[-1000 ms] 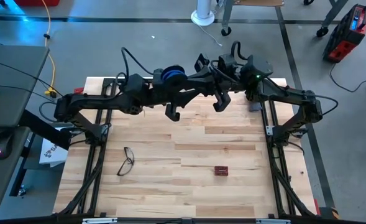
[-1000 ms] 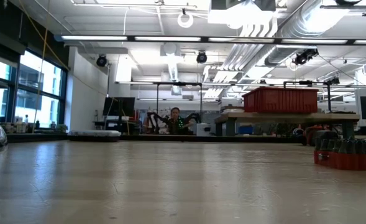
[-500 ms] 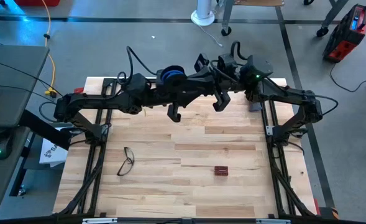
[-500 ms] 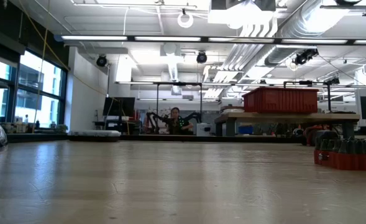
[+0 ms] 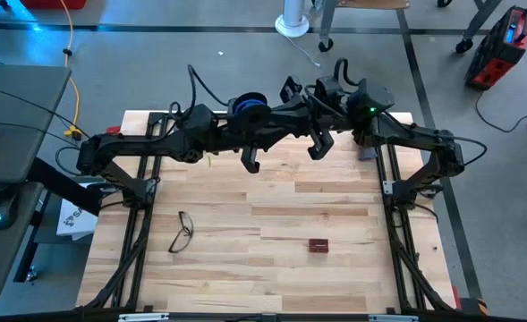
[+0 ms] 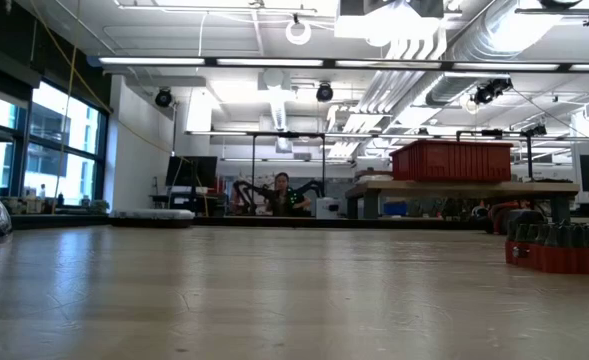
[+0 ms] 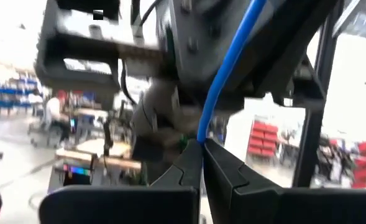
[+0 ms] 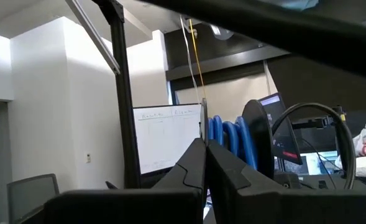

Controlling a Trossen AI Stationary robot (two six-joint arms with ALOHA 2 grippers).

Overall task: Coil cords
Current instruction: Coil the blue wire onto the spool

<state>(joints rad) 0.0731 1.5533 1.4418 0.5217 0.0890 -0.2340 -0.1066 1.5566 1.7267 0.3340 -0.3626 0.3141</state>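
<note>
On the left of the wooden table [image 5: 272, 277], toward the near side, a pair of eyeglasses [image 5: 182, 231] is seen lying flat, well apart from both arms. Both arms are held high over the far edge and meet near the middle; neither is caught by the low view, so they are judged to be well clear of the table top.

The left gripper [image 7: 201, 144] is shown by its wrist view with its fingers pressed together on a single blue strand of the cords [image 7: 231, 65], which rises from the fingertips toward the right arm close ahead. In the high view the wound part of the cable is seen as a small blue coil in the air between the arms, far above the wood.

The right gripper [image 8: 204, 144] is pointed leftward with its fingers closed; whether anything is pinched between them cannot be told. The coil's blue turns stand side by side just beyond its fingertips, beside a dark disc.

The next wrap is judged to depend on this: the coil lies to the left of the right gripper, while the loose strand is fed from the left gripper.

Nearer and to the right, a small red block [image 5: 318, 244] rests on the wood.
</note>
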